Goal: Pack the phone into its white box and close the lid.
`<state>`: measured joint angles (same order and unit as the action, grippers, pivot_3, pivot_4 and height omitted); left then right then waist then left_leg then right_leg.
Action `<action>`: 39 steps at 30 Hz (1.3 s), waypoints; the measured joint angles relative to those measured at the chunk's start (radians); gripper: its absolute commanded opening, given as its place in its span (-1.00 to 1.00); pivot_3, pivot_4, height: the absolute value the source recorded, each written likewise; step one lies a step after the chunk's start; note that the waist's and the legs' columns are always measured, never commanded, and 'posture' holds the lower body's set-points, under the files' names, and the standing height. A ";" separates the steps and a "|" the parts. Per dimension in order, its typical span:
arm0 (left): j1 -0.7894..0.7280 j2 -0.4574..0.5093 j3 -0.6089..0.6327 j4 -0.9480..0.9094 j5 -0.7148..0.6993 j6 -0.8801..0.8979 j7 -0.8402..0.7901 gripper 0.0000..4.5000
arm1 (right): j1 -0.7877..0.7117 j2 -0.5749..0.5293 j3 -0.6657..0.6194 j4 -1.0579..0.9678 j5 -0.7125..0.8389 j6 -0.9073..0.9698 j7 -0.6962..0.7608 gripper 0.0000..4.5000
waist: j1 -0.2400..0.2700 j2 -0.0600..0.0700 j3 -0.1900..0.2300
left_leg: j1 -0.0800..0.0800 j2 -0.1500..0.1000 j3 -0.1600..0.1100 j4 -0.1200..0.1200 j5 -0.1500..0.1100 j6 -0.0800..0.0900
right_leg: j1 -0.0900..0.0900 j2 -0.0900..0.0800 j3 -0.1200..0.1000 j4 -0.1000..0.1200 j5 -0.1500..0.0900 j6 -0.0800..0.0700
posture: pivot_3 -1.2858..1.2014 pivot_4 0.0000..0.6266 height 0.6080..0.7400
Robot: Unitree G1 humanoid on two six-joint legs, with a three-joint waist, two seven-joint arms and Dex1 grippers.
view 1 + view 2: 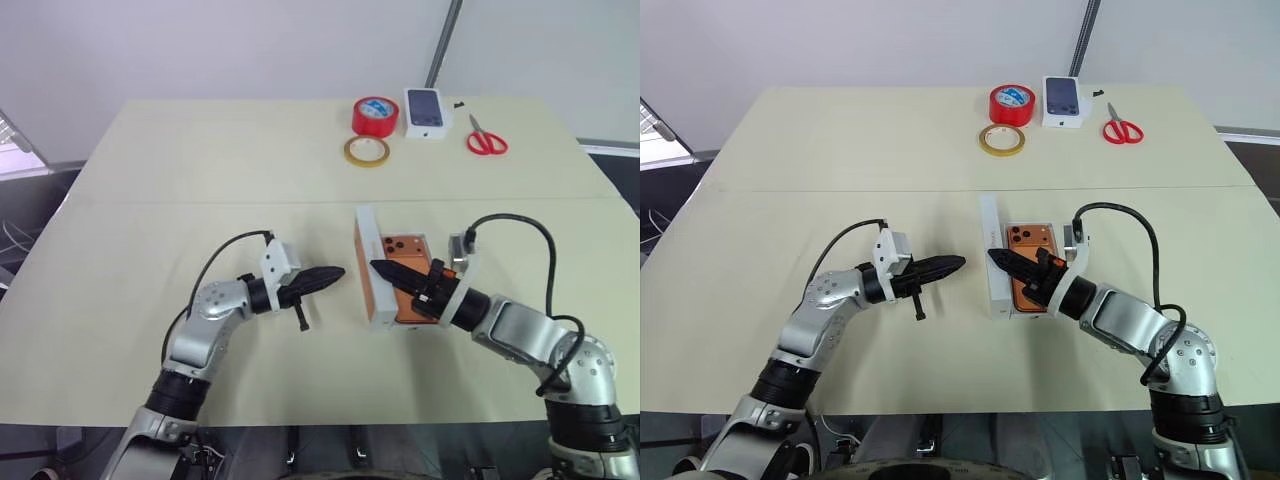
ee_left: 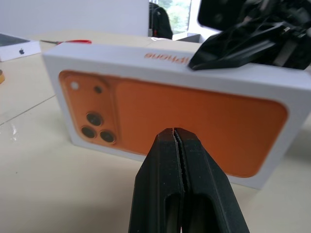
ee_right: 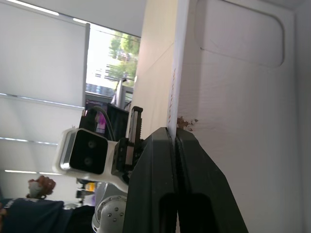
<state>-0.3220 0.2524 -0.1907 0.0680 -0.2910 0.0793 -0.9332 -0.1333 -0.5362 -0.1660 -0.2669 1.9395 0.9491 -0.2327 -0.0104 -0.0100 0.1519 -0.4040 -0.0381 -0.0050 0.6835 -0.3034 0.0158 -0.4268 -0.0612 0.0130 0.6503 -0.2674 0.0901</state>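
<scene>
Grippers come nearest, both low over the table [image 1: 200, 190] and aimed at each other. The left gripper [image 1: 335, 272] is clenched on nothing and points level toward the robot's right. Its tip stops just short of the lid [image 2: 160, 109] without touching it. The right gripper [image 1: 378, 267] is also clenched, but with the lid's thin wall between its fingers. It reaches in from the right over the phone [image 1: 408, 262], and its tip pinches the upper edge of the lid.

The lid stands on one long edge between the two grippers, walling the left gripper off from the phone. Its outer face, printed with an orange phone, is turned toward the left gripper, and its white inside faces the right one. The phone lies flat just beyond it, back up, inside the white box [image 1: 1028, 313]. Its long axis runs near to far, parallel to the standing lid, with the camera cluster at the far end.

Well beyond these, near the table's far edge, lie a tan tape roll [image 1: 367, 151] and a red tape roll [image 1: 375, 115]. To their right are a small white box [image 1: 424, 110] showing a dark phone, then red scissors [image 1: 487, 140].
</scene>
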 measured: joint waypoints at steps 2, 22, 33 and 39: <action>-0.020 -0.031 -0.011 0.040 0.011 -0.016 0.006 -0.97 | 0.005 -0.010 -0.001 0.000 -0.001 -0.005 0.015 -1.00 | 0.002 0.000 0.000 | 0.000 0.000 0.000 0.000 0.000 0.000 | 0.000 0.000 0.000 0.000 0.000 0.000 | 0.03 -0.52 1.00; -0.208 -0.266 -0.097 0.349 0.085 -0.136 0.000 -1.00 | 0.130 -0.376 -0.233 0.093 -0.597 -0.113 0.529 0.46 | 0.020 -0.001 0.000 | -0.001 0.000 0.001 0.001 -0.001 0.002 | 0.000 0.001 0.000 -0.001 0.001 0.001 | 0.03 -0.52 1.00; -0.205 -0.124 -0.034 0.220 0.064 0.035 0.024 -1.00 | 0.072 -0.272 0.073 0.081 -1.286 -0.446 0.644 -0.98 | 0.023 0.000 0.000 | 0.000 0.000 0.001 0.001 0.000 0.001 | 0.000 0.001 0.000 -0.001 0.001 0.001 | 0.03 -0.52 1.00; -0.145 -0.011 -0.058 0.150 0.075 0.082 -0.030 -1.00 | 0.038 -0.258 0.113 0.081 -1.432 -0.498 0.697 -0.98 | 0.022 0.000 -0.001 | 0.000 0.000 0.000 0.001 0.000 0.000 | 0.000 0.001 0.000 -0.001 0.001 0.001 | 0.03 -0.52 1.00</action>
<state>-0.4672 0.2411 -0.2490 0.2177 -0.2164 0.1610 -0.9637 -0.0955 -0.7940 -0.0530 -0.1859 0.5073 0.4506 0.4645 0.0115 -0.0101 0.1513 -0.4039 -0.0385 -0.0046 0.6845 -0.3036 0.0162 -0.4267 -0.0605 0.0133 0.6494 -0.2668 0.0912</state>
